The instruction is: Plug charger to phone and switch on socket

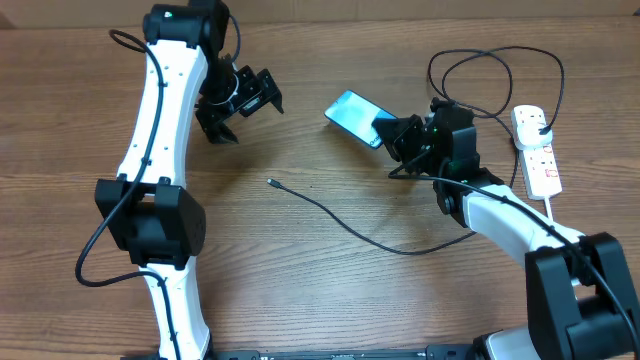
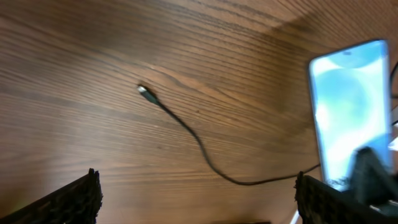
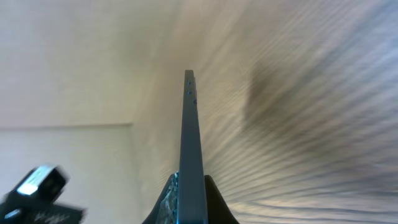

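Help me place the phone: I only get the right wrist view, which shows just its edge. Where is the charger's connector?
Observer: The connector lies loose on the table, off to the left of the phone.
Operator: Is anything holding it?
Observer: No, the left hand is open and empty, apart from it.
Operator: And the plug end?
Observer: A black plug sits in the socket at the table's right side.

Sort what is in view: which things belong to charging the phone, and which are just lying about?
Job: phone, held in the right gripper; charger; socket.
Lying about: only the wooden table underneath.
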`<action>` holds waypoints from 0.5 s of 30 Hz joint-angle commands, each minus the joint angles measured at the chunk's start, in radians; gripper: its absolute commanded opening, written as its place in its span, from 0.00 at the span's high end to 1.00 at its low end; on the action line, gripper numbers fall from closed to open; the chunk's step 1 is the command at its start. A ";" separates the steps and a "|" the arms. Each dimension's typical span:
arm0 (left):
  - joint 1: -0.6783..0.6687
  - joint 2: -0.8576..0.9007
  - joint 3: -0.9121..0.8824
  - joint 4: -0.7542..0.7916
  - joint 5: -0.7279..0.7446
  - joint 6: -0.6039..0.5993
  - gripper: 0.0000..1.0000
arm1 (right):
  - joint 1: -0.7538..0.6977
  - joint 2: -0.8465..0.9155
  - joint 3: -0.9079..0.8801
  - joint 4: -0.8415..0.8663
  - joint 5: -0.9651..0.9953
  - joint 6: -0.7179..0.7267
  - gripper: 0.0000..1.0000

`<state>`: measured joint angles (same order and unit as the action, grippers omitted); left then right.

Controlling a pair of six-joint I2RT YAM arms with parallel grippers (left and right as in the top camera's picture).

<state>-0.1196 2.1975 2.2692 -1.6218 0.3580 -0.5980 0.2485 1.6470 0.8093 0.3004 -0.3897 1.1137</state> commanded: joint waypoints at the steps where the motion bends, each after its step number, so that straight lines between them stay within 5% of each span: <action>1: 0.009 -0.044 -0.055 0.002 -0.044 0.099 0.01 | 0.003 -0.043 0.011 0.024 -0.109 -0.014 0.96; 15: 0.031 -0.595 -0.800 0.441 -0.070 0.209 0.00 | 0.034 -0.043 0.011 0.029 -0.188 -0.021 0.96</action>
<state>-0.1024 1.7596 1.6016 -1.2537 0.2962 -0.4248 0.2573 1.6348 0.8093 0.3092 -0.5480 1.0988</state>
